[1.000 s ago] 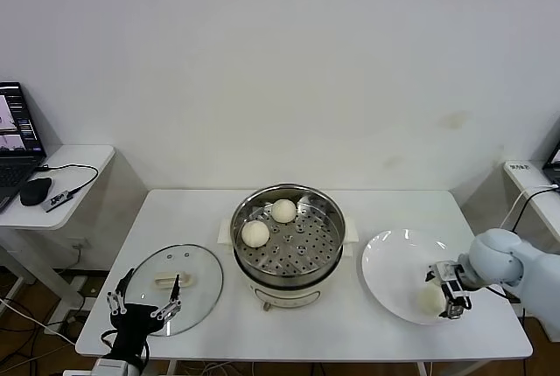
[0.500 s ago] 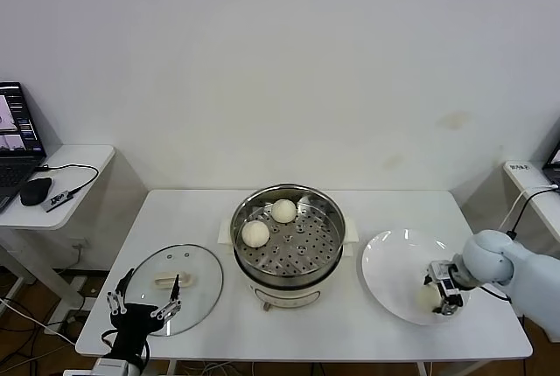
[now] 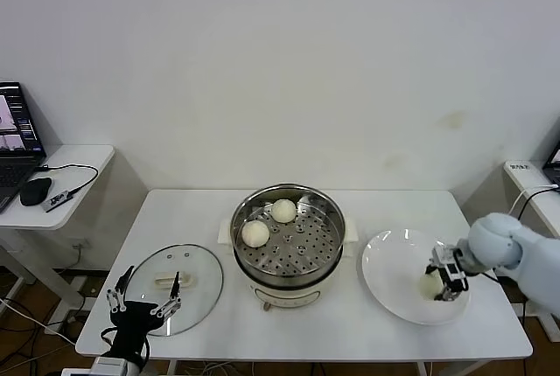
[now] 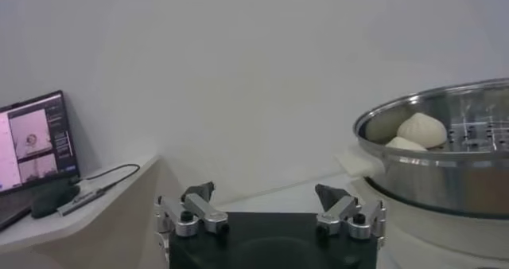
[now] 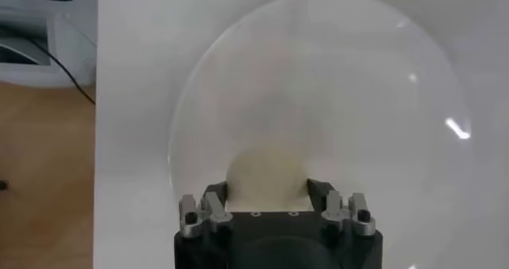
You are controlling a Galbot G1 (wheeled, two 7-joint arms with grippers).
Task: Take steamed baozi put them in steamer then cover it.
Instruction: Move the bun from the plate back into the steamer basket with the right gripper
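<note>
At lower right of the head view, right gripper (image 3: 448, 281) has its fingers closed against a baozi (image 3: 430, 284) on the white plate (image 3: 389, 262); two buns (image 3: 269, 222) sit in the steamer (image 3: 289, 234), cover (image 3: 174, 276) still off, left gripper (image 3: 143, 308) idle, spread wide.

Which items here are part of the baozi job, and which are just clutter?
Job:
- baozi in right gripper, on the plate
- two baozi in steamer
- steamer
- cover, on table, by the open left gripper

Lying about:
- laptop
- mouse
- cable
</note>
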